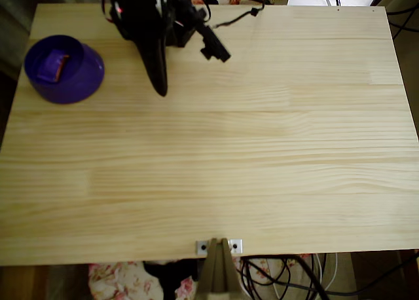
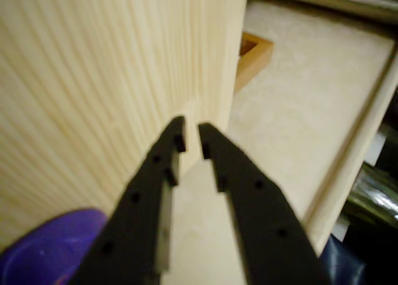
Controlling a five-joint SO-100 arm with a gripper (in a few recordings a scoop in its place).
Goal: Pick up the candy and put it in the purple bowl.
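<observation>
The purple bowl (image 1: 84, 77) stands near the table's far left corner in the overhead view. The candy (image 1: 52, 66), a purple wrapper with an orange edge, lies inside it. My black gripper (image 1: 160, 85) hangs to the right of the bowl, apart from it, its tip pointing toward the table's middle. In the wrist view the gripper (image 2: 191, 142) has its fingertips (image 2: 176, 135) drawn almost together with nothing between them. A part of the bowl (image 2: 43, 251) sits at that view's bottom left corner.
The light wooden table (image 1: 249, 149) stretches bare to the right and front of the arm. Cables trail from the arm base (image 1: 216, 21) at the back edge. A metal bracket (image 1: 218, 247) sits on the front edge. The wrist view looks over the table edge to the floor (image 2: 298, 98).
</observation>
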